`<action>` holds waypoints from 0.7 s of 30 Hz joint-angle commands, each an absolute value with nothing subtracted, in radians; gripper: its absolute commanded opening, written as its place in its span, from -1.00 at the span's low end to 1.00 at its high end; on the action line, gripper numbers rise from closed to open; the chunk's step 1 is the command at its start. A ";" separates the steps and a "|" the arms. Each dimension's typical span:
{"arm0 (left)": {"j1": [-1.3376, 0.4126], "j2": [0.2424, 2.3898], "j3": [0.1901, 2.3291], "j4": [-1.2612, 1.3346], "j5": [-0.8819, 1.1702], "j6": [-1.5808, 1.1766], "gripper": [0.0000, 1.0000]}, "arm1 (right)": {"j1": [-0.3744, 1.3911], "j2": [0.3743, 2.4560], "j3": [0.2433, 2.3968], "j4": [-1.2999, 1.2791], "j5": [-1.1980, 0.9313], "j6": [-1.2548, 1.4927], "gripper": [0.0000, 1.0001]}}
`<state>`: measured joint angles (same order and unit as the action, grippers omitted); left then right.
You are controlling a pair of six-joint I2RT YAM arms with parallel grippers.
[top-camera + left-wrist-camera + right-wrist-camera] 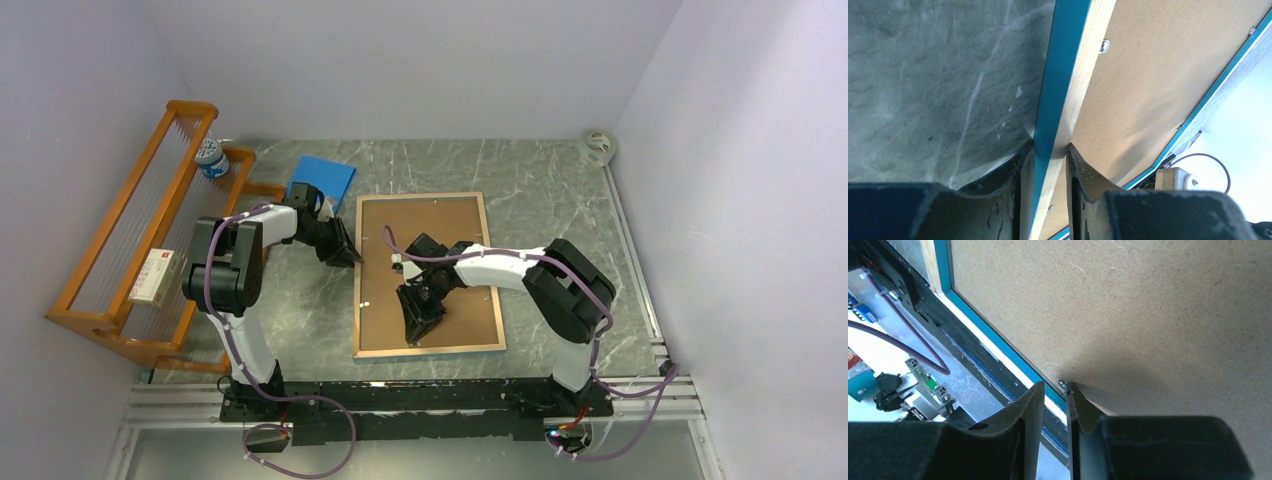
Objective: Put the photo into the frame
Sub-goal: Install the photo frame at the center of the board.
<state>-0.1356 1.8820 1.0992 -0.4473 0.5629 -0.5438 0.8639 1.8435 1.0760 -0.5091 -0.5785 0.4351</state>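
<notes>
The frame [357, 300] lies face down on the table, light wood back up, with a brown backing board [440, 230] in it. My left gripper [347, 252] is shut on the frame's left rail; in the left wrist view its jaws [1050, 146] pinch the turquoise-and-wood rail [1063, 65]. My right gripper [420, 325] hovers low over the board's near part. In the right wrist view its jaws [1055, 385] are almost closed, a thin slit apart, with tips at a small metal tab [1062, 384] by the turquoise edge [993, 337]. The photo is not in view.
An orange wooden rack [110, 250] stands at the left with a white-and-red box [157, 277] and a blue-white tub [211, 158] on it. A small blue pad [322, 180] lies left of the frame's back left corner. A tape roll [598, 147] sits at the back right. Walls close three sides.
</notes>
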 commanded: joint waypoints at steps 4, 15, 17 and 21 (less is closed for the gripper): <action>-0.149 1.904 1.060 -0.493 0.536 -0.570 -0.52 | 0.890 1.841 1.013 -0.518 -0.590 0.446 -0.62; -0.150 1.921 1.057 -0.460 0.530 -0.606 -0.55 | 0.890 1.866 0.980 -0.461 -0.659 0.427 -0.70; -0.151 1.918 1.050 -0.452 0.535 -0.617 -0.56 | 0.891 1.876 0.983 -0.440 -0.680 0.438 -0.69; -0.153 1.913 1.038 -0.447 0.536 -0.626 -0.53 | 0.893 1.860 0.998 -0.451 -0.612 0.459 -0.54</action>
